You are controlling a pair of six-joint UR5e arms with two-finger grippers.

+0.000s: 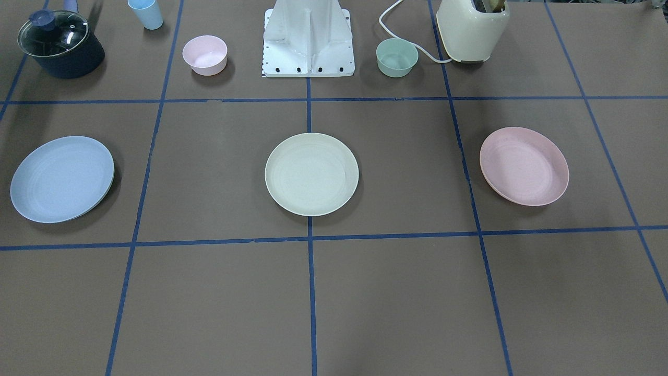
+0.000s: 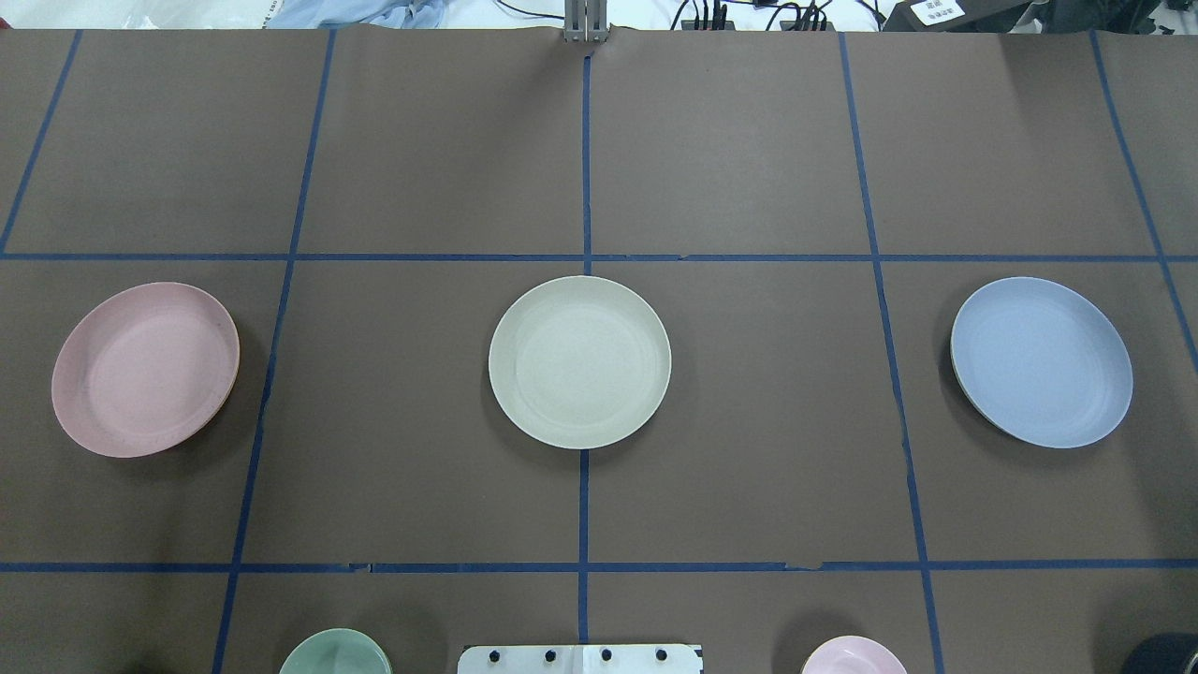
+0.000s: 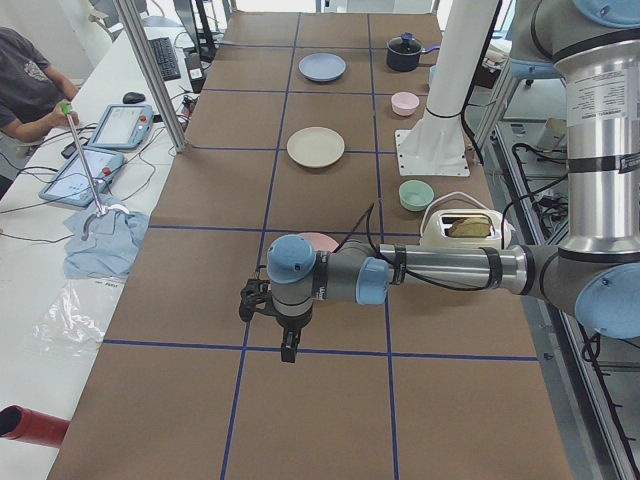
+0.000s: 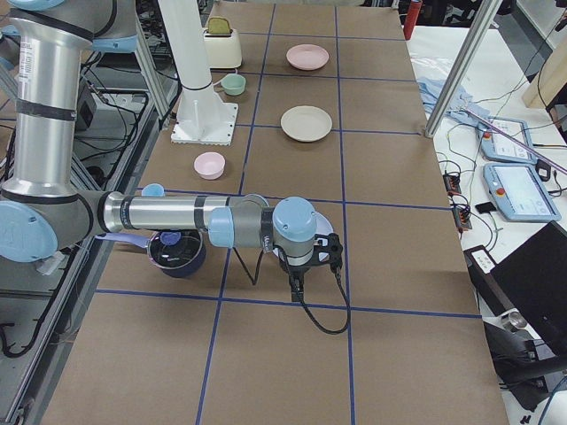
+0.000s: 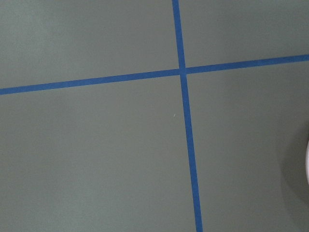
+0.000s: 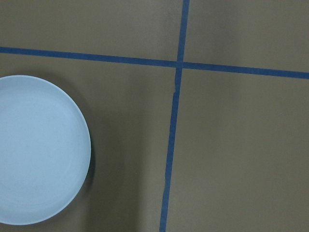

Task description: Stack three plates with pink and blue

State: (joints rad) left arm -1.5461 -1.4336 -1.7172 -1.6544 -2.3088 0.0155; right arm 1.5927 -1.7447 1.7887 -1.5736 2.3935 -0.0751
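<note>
Nothing is stacked yet: the cream-white plate (image 2: 579,361) lies flat in the middle of the table (image 2: 749,468). The pink plate (image 2: 145,369) lies well apart from it on the robot's left and the blue plate (image 2: 1041,361) well apart on the robot's right. The left end effector (image 3: 288,350) is held above the table beyond the pink plate, on the side away from the cream-white plate. The right end effector (image 4: 296,289) is held likewise beyond the blue plate. Both show only in the side views, so whether either is spread or pressed together cannot be told, and nothing is seen pinched in either. The step in hand is judged to be the first approach to a coloured plate. It would be done best if the plate is taken at its raised rim, one finger inside and one outside, since so shallow a plate offers no other hold. The plate should be kept level once lifted, carried until it is centred over the cream-white plate, and let go low, so that the rims nest and do not rest askew. The small pink bowl (image 1: 204,55), on the robot's side of the cream-white plate, should not be taken for the pink plate.
</note>
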